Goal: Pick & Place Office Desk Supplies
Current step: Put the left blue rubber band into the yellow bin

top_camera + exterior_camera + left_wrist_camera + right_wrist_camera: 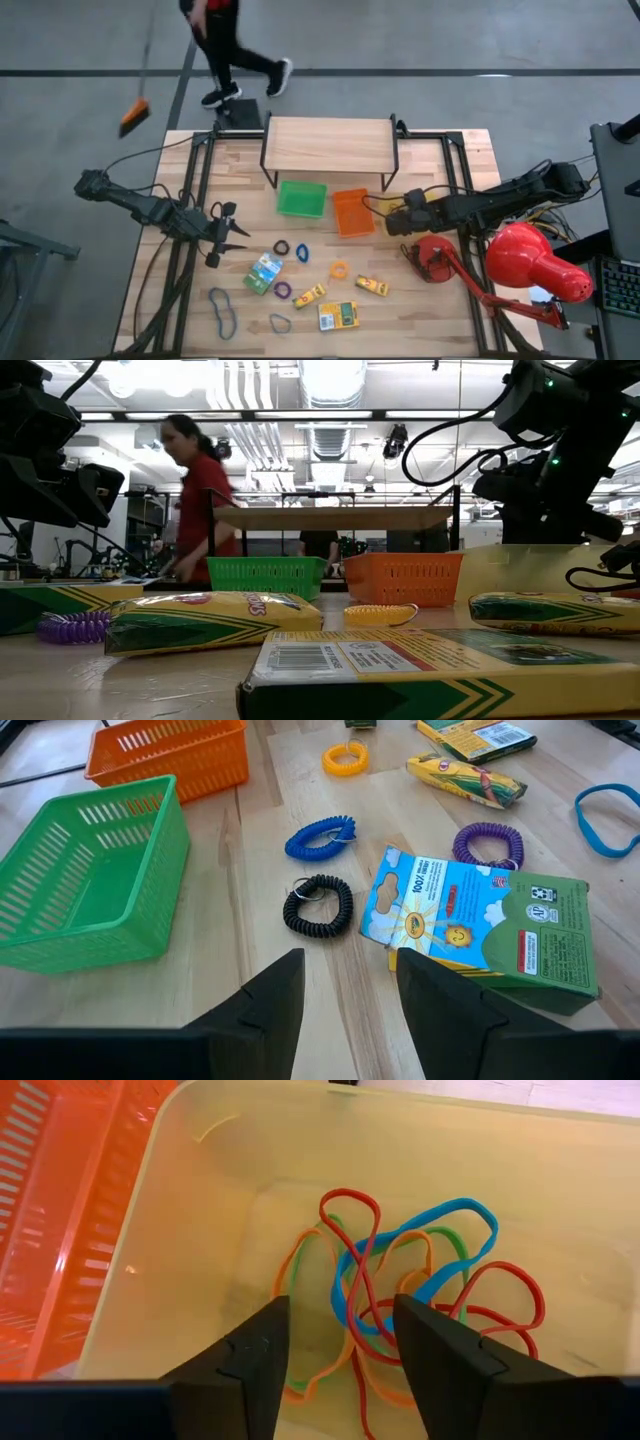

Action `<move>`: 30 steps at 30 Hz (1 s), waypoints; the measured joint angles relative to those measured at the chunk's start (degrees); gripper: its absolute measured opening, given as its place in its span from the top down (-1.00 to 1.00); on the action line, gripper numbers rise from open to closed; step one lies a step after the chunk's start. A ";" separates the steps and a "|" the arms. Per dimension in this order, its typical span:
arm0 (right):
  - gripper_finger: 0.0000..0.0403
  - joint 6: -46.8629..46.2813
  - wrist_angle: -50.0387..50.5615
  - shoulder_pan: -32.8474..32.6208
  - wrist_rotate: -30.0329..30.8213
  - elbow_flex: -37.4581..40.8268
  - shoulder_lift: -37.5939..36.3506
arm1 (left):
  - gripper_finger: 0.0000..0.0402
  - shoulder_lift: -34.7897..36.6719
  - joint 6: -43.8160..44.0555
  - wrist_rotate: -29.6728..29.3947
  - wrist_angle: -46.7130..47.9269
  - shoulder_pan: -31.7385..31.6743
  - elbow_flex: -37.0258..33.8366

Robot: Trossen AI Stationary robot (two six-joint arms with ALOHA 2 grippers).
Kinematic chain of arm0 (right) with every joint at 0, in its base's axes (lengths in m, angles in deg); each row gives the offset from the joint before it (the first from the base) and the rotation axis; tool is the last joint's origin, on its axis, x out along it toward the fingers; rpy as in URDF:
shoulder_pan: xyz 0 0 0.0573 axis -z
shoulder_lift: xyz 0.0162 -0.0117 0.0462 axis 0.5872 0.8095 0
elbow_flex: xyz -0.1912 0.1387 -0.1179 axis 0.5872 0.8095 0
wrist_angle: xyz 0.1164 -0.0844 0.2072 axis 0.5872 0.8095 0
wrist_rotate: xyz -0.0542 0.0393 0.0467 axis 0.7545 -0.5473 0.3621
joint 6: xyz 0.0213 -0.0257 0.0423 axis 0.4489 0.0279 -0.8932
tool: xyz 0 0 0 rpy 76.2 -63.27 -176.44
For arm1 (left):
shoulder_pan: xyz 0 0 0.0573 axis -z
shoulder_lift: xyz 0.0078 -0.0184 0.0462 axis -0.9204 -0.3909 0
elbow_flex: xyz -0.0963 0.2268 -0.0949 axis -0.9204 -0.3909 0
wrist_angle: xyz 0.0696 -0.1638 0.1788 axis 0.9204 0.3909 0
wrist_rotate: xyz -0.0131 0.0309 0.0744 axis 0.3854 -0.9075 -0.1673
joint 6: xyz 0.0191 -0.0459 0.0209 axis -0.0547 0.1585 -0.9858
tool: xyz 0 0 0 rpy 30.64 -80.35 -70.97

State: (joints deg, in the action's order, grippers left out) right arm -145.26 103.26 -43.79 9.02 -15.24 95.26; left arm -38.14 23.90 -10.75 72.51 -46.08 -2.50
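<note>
Yellow plastic walls fill the right wrist view: the right gripper (335,1345) hangs over a pale yellow tray (200,1210) just beside the orange tray (351,211), its fingers apart and holding nothing, and a tangle of rubber bands (415,1305) in red, blue, orange and green already lies on that tray's floor. So part of the sorting looks done, but much is left, judging from the table. The green tray (301,199) appears empty, and nothing shows in the orange one. Still loose on the wood are a black coil loop (317,906), a blue coil loop (320,837), a purple coil loop (488,845), an orange-yellow coil loop (339,268), blue flat bands (222,308) near the front left, and several printed boxes, among them the green and blue box (485,925) nearest the left gripper (350,990). That gripper hovers over bare table with its fingers spread and empty, the black loop just ahead of it. A wooden shelf (329,146) stands behind the trays, and a big red desk lamp (520,262) crowds the right side close to the right arm. A person walks past beyond the table's far edge.
</note>
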 joint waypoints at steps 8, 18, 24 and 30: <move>0.15 0.00 -0.01 0.00 -0.02 0.00 0.00 | 0.19 0.00 0.00 0.02 0.00 0.00 0.00; 0.10 3.68 -0.19 -0.02 1.00 -4.44 0.00 | 0.19 0.00 -0.02 0.00 0.00 0.00 0.00; 0.09 8.11 -0.18 -1.17 4.28 -9.22 0.00 | 0.19 -0.01 -0.02 0.02 -0.01 0.00 0.00; 0.09 9.59 -0.24 -5.61 9.73 -12.63 0.00 | 0.19 -0.02 -0.04 0.02 0.00 0.00 0.00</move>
State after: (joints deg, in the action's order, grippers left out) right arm -135.67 103.02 -49.41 18.75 -27.87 95.26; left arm -38.16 23.86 -10.73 72.51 -46.08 -2.50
